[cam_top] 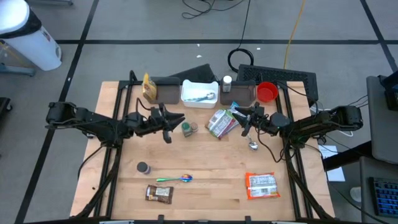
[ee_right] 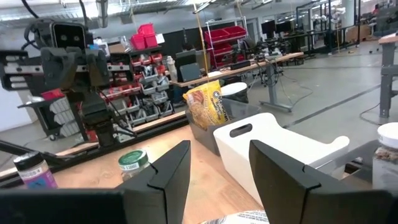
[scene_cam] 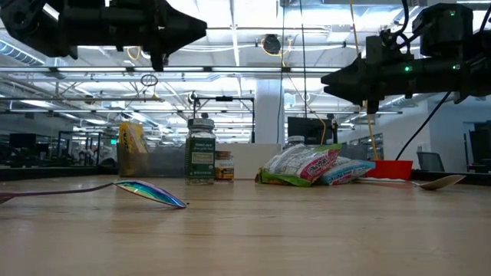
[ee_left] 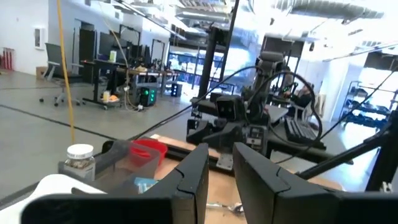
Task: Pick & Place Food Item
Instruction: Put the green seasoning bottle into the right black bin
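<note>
Green-white snack bags (cam_top: 221,122) lie just left of right gripper (cam_top: 244,120), spread, empty; left gripper (cam_top: 166,119) narrowly parted, farther

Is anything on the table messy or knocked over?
Nothing looks spilled or broken. The green-lidded jar stands upright, the snack bags lie flat in a small pile, and the colourful spoon rests loose near the front edge.

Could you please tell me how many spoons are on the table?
3: a metal spoon below the right gripper, a green-handled spoon near the front edge, and a spoon in the white bin.
</note>
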